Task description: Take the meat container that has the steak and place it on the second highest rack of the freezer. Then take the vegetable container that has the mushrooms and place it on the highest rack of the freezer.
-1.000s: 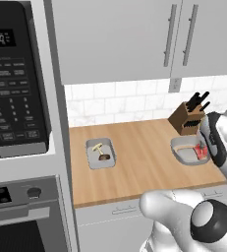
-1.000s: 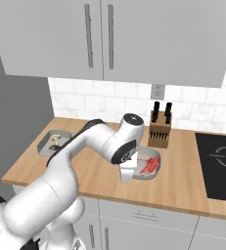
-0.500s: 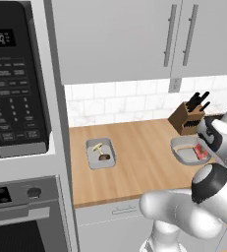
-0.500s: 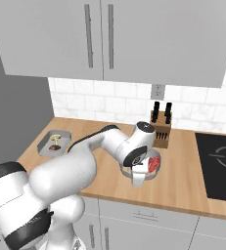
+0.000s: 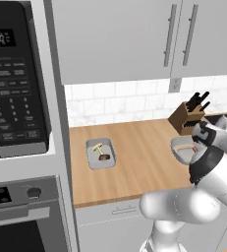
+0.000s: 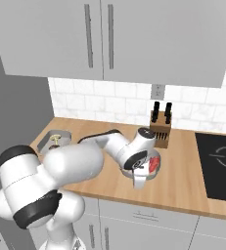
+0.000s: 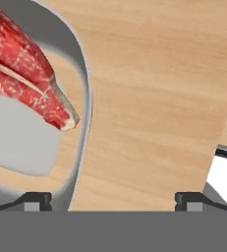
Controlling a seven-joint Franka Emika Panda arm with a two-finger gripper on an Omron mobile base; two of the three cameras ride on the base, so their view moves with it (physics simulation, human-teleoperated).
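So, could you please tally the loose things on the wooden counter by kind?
Grey food containers: 2 (mushroom container, steak container)
Wooden knife block with black handles: 1
Total: 3

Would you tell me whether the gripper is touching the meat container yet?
Cannot tell: in the hand view the open gripper straddles the meat container rim, but neither contact nor gap shows plainly.

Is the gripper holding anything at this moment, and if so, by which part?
Nothing is held. The gripper is open, its fingertips spread wide with one at the rim of the meat container holding the steak, jaws not closed on it.
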